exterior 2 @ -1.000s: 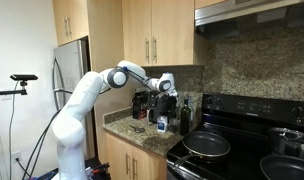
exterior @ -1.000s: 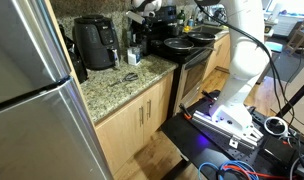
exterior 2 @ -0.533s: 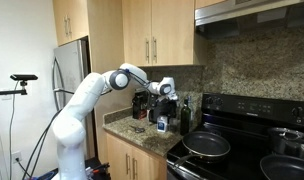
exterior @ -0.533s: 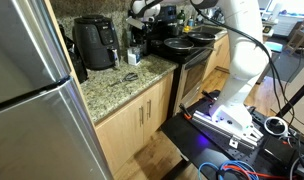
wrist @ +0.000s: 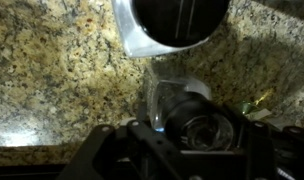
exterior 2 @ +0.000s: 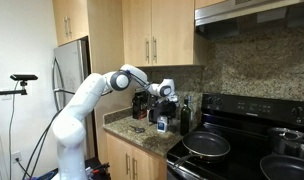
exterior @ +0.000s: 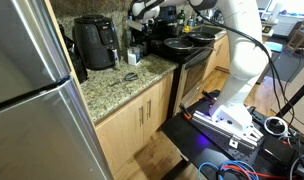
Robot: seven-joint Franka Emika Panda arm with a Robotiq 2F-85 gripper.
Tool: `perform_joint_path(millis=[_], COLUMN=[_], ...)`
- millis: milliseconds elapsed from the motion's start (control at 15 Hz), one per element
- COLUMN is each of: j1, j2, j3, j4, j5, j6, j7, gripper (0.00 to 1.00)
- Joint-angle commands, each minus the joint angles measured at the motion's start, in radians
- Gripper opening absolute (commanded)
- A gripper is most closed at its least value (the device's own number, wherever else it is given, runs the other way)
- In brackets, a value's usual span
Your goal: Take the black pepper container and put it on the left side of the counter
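Pepper container [wrist: 185,112]: on the speckled granite tabletop [exterior: 117,88], near the black stove [exterior 2: 227,150], below the gripper [exterior 2: 164,92]. Gripper: hangs above it; its jaws are apart. Room: black air fryer [exterior: 95,42], steel fridge [exterior: 32,90], light wood cabinets [exterior 2: 152,40].

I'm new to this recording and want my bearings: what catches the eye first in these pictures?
The white robot arm dominates, stretching over the granite counter with its gripper above a cluster of small containers beside the black stove. In an exterior view, a stainless fridge fills the foreground, with a black air fryer past it on the counter.
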Motion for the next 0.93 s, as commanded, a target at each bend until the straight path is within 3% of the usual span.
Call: perform_joint_path(millis=[0,133,267,533,867], j1=[0.006,0.007,0.004,-0.010,-0.065], j2=[0.000,-0.001,-0.018,-0.182,-0.424], j3=[-0.009,-0.010,-0.012,-0.009,0.026], j4=[-0.008,-0.010,-0.016,-0.120,-0.275], j5=[-0.009,-0.012,-0.013,-0.014,0.074], j6=[0.013,0.015,0.016,-0.005,-0.242], j7=[-0.005,-0.005,-0.006,-0.058,-0.267], gripper=[0.46,0.33,0.33,0.33,0.33])
